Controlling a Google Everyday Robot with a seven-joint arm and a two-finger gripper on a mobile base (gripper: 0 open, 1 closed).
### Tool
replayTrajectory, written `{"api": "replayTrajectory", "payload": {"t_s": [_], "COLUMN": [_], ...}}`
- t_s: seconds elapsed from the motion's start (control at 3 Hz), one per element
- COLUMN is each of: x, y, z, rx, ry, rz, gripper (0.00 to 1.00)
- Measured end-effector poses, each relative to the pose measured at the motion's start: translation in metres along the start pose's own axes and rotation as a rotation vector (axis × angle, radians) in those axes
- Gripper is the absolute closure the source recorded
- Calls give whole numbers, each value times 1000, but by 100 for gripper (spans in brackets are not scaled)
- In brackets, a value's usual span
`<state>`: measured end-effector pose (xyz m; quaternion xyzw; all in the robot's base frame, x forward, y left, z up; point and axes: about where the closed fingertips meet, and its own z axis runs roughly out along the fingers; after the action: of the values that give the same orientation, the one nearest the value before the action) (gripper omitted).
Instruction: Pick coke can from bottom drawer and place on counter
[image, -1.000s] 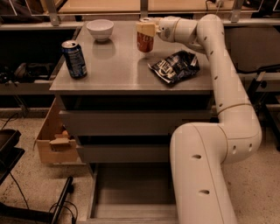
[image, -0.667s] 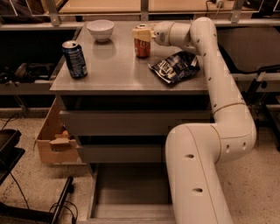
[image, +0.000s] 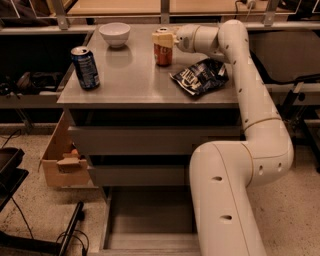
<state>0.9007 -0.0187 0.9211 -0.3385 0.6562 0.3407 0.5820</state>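
Note:
The coke can (image: 162, 50) stands upright on the counter (image: 135, 80), near its back middle. My gripper (image: 164, 38) reaches in from the right and is opening around the upper part of the can. The can's base looks level with the counter top. The bottom drawer (image: 150, 220) is pulled open at the foot of the cabinet, and its grey floor shows nothing inside. My white arm bends in front of the drawers on the right and hides the drawer's right part.
A dark blue can (image: 86, 67) stands at the counter's left front. A white bowl (image: 114, 34) sits at the back left. A dark chip bag (image: 200, 76) lies right of the coke can. A cardboard box (image: 62, 160) stands on the floor to the left.
My gripper has lowered the coke can slightly at the back of the counter. The other objects have not moved.

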Motion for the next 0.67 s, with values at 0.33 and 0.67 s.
{"api": "replayTrajectory", "payload": {"t_s": [0.33,0.67], "x": [0,0], "y": [0,0], "z": [0,0], "rx": [0,0], "ry": [0,0], "rz": [0,0], "gripper": [28,6]}}
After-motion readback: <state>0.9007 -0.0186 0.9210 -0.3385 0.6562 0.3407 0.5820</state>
